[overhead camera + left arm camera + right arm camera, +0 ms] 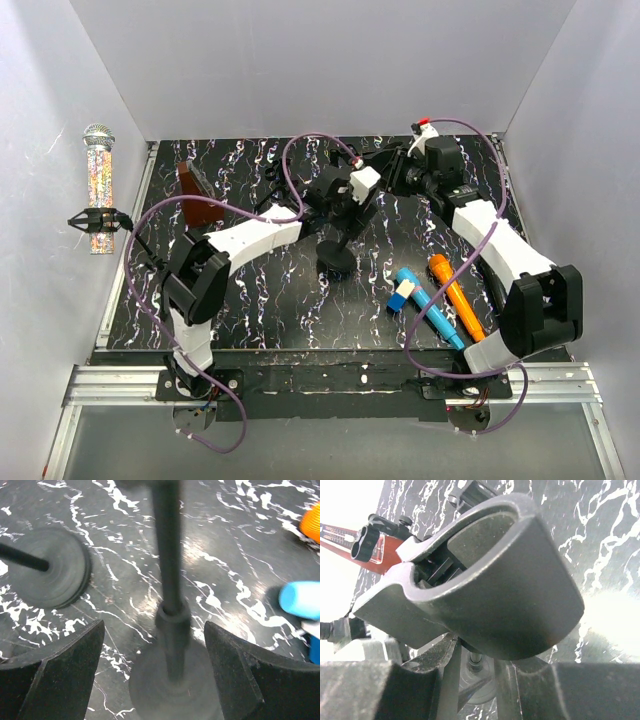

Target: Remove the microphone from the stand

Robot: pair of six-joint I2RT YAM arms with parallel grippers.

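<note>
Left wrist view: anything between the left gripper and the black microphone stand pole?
Nothing visible. The black microphone stand pole stands in the gap of the open left gripper, clear of both fingers. Another dark round stand base lies outside that gap, not in the way.

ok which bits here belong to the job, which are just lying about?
Job: mic stand, empty clip, right tool gripping under it, left tool open round the pole.
Lying about: blue microphone, orange microphone (either may be the stand's), red-brown object, glitter microphone in another stand's clip at the left.
</note>
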